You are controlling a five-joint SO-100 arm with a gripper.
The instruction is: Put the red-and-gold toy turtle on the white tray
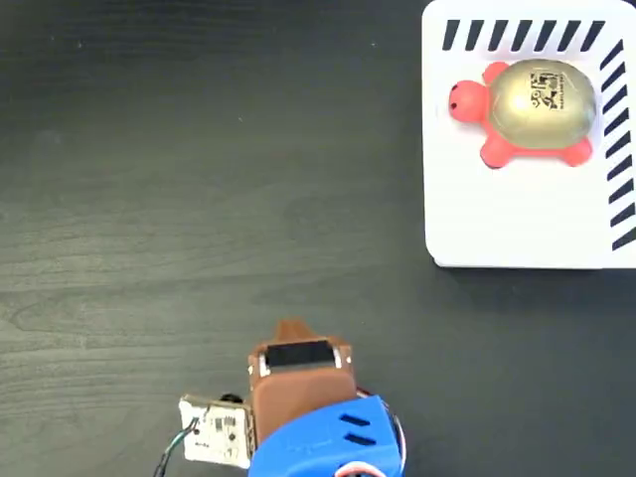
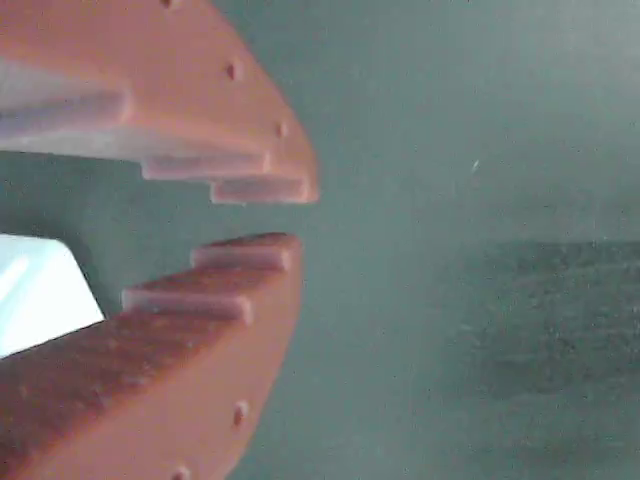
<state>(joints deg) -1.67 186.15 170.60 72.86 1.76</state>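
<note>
1. Squishy red-and-gold toy turtle (image 1: 527, 111) sits on the flat white striped-edge tray (image 1: 517, 224), upper right of the fixed view.
2. Its long axis runs sideways, head pointing left.
3. Brown two-finger gripper (image 2: 270, 215) sits slightly parted, empty, over the dark wooden table (image 1: 199, 199).

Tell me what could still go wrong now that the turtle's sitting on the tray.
1. The white tray runs past the right edge of the fixed view, so its support there cannot be checked.
2. The red-and-gold toy turtle lies toward the tray's striped top edge; a knock to the tray might shift it off.
3. The pincer is nearly closed with nothing in it, far from the tray, so it poses little danger.
</note>
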